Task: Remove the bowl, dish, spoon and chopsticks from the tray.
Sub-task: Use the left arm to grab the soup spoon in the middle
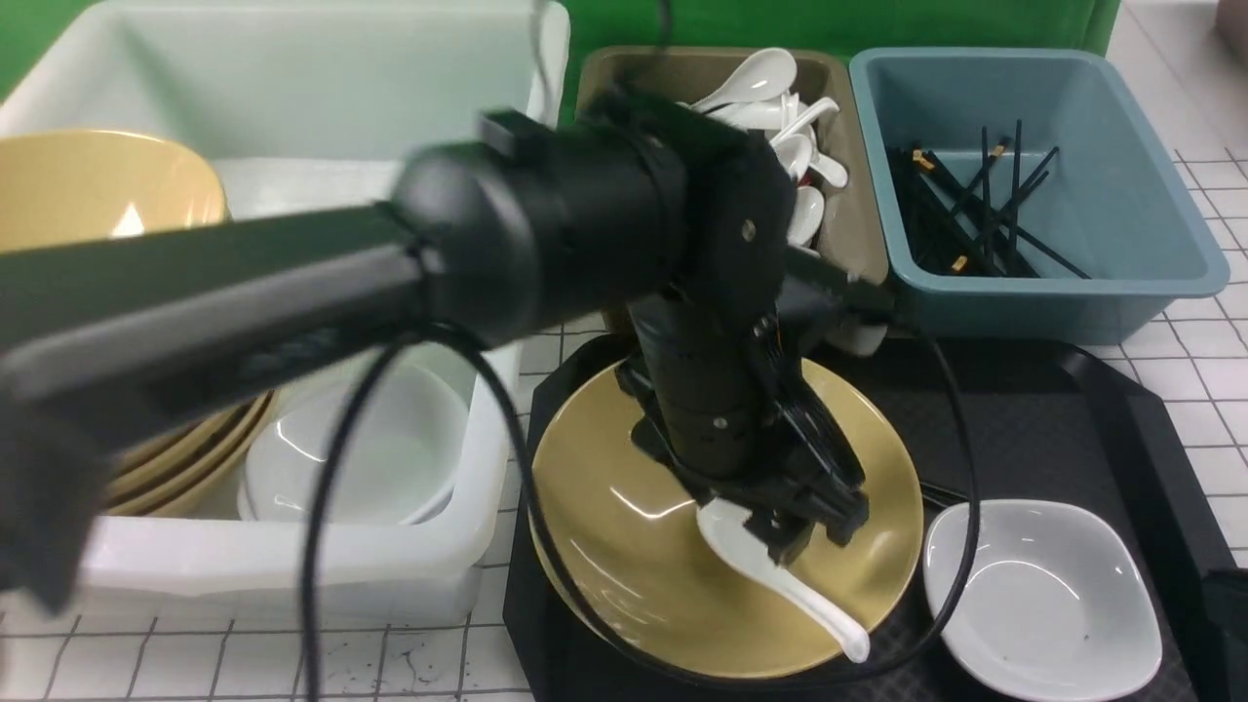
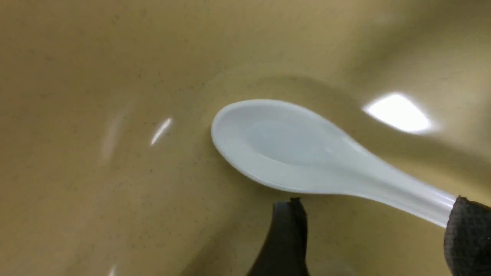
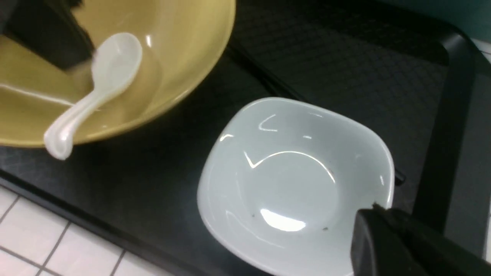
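Note:
The yellow bowl (image 1: pixel 604 546) sits on the left part of the black tray (image 1: pixel 1024 419). The white spoon (image 1: pixel 780 580) lies in it, with the handle over the near rim. My left gripper (image 1: pixel 799 531) hangs low inside the bowl, open. In the left wrist view the spoon (image 2: pixel 291 149) lies just ahead of the gripper (image 2: pixel 378 230), its handle end behind one finger (image 2: pixel 468 237). The white dish (image 1: pixel 1043 595) rests on the tray's near right. A short piece of the chopsticks (image 1: pixel 941 495) shows between bowl and dish. My right gripper (image 3: pixel 378 214) is shut above the dish's (image 3: pixel 291 180) rim.
A white tub (image 1: pixel 292 565) at the left holds stacked yellow bowls (image 1: pixel 88 195) and white dishes (image 1: pixel 361 458). Behind the tray stand an olive bin (image 1: pixel 624 68) of white spoons and a blue bin (image 1: pixel 1053 292) of black chopsticks. My left arm crosses over the tub.

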Available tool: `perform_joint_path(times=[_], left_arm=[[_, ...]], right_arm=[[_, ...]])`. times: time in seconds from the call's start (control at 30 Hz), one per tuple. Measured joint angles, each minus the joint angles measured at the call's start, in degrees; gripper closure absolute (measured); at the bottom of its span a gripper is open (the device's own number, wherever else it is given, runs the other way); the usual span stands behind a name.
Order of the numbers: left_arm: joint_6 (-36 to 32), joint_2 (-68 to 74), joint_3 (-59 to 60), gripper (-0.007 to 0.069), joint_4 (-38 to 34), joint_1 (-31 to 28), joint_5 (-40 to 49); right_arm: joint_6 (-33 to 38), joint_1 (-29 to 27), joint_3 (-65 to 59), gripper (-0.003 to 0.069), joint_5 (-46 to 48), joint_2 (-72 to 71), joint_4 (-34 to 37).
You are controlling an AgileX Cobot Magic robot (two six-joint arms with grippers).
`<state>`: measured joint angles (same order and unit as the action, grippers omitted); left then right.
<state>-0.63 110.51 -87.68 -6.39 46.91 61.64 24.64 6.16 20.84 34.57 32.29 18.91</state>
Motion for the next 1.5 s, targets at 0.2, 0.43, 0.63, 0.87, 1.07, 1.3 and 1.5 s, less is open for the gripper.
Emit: perform_joint_path(times=[0.2, 0.43, 0.63, 0.87, 1.07, 1.3, 1.5], left_arm=[[2.4, 5.1, 0.0, 0.0171, 1.6, 0.0, -0.1], [2.9, 7.6, -0.2, 0.0425, 3.8, 0.0, -3.1], [2.9, 7.3, -1.7, 0.0622, 5.4, 0.0, -2.3], [3.3, 4.1, -8.7, 0.0634, 4.1, -0.8, 2.6], [3.4, 5.2, -9.2, 0.0498, 3.5, -1.4, 1.1], [8.0, 10.0, -9.2, 0.0148, 5.1, -1.4, 2.1], [9.3, 12.2, -9.7, 0.0037, 5.9, -1.8, 2.7]], right_arm=[[0.0, 0.7, 0.0, 0.0621, 0.0, 0.0, 0.1], [0.0, 0.7, 0.0, 0.0621, 0.0, 0.0, 0.1], [0.0, 0.7, 0.0, 0.0621, 0.0, 0.0, 0.1], [0.0, 0.8, 0.0, 0.0621, -0.1, 0.0, 0.1], [0.0, 0.8, 0.0, 0.0621, -0.5, 0.1, 0.1], [0.0, 0.8, 0.0, 0.062, -0.5, 0.1, 0.4], [0.0, 0.8, 0.0, 0.0615, -0.5, 0.1, 1.2]])
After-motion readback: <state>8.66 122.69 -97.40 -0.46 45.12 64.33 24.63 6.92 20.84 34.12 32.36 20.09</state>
